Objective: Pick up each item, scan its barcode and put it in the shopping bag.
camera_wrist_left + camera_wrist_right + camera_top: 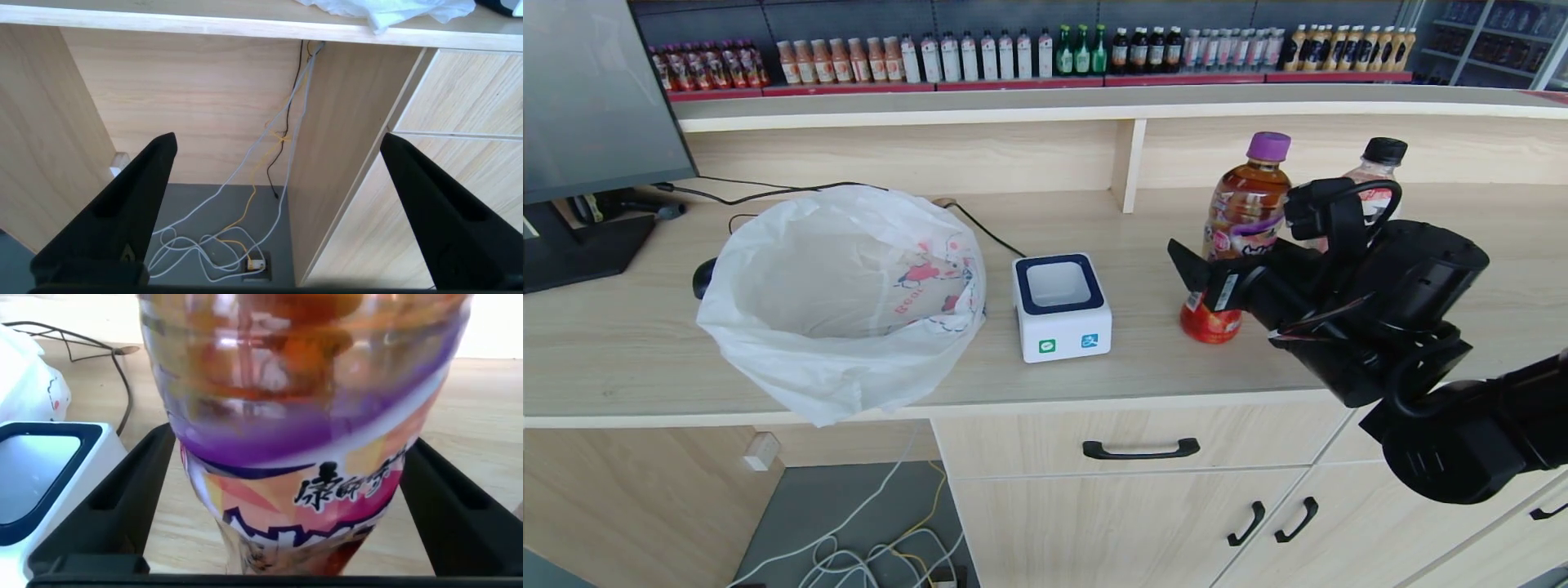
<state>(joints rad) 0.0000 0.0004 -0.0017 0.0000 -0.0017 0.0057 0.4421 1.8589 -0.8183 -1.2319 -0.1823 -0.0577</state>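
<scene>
Right claw [286, 527]: open, right of the scanner [1062, 306], one finger on each side of the purple-capped bottle's lower body; whether the pads touch it cannot be told.
Purple-capped bottle [1245, 237]: upright on the tabletop [629, 343], near the scanner on its right; clear plastic holding amber drink, a purple band on the wrap label, orange and red print below, a red base.
Black-capped bottle [1376, 175]: upright, farther right of the scanner and farther back, partly hidden by the arm.
Shopping bag [841, 302]: white plastic with red print, mouth wide open, just left of the scanner.
Left claw [278, 163]: fingers spread wide, holding nothing, higher than the tabletop's front edge, above cables [221, 245] on the floor.
</scene>
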